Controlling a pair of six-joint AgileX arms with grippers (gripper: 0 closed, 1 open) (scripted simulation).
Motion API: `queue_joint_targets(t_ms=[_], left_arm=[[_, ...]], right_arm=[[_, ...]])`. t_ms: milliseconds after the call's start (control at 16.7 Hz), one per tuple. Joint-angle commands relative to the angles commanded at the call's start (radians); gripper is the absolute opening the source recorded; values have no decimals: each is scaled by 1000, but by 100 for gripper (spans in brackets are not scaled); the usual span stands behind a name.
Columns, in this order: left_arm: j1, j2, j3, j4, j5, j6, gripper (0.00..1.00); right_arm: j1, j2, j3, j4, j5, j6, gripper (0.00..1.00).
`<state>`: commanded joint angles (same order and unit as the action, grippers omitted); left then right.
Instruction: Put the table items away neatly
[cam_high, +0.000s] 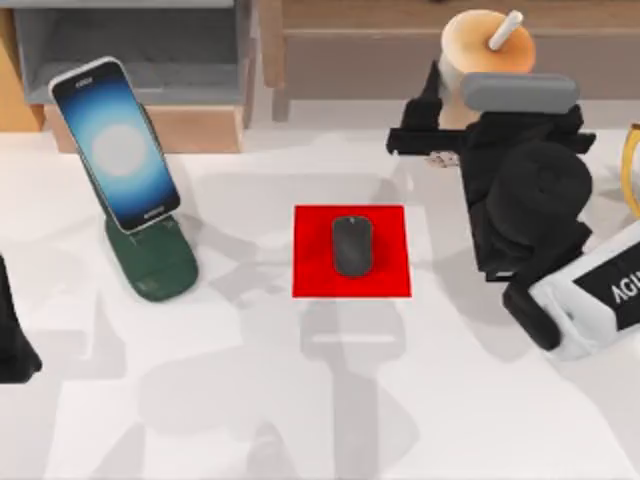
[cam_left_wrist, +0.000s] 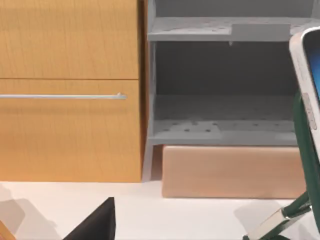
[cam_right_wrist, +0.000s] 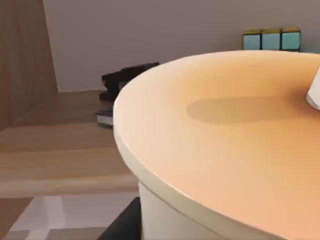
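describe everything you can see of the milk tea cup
The milk tea cup stands upright at the table's far right side, by the wooden furniture. It has a flat, round peach lid, a paler cream wall below, and a white straw poking through the lid at a tilt. The right pincer is at its side; its grip is hidden.

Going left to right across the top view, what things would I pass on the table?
Left arm at the edge → phone on its green stand → mouse on the red pad → cup → right arm.
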<state>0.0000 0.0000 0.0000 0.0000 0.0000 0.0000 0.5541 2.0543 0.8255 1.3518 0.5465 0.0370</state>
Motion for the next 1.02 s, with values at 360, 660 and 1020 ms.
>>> queue_joint_targets(t_ms=[360, 660, 1020], left_arm=[[0, 0, 0, 0, 0, 0, 100], [0, 0, 0, 0, 0, 0, 100], [0, 0, 0, 0, 0, 0, 100]], right_arm=[[-124, -186, 125, -198, -133, 61, 0], [-335, -228, 251, -461, -273, 55, 0], [-491, -149, 483, -789, -425, -10, 0]])
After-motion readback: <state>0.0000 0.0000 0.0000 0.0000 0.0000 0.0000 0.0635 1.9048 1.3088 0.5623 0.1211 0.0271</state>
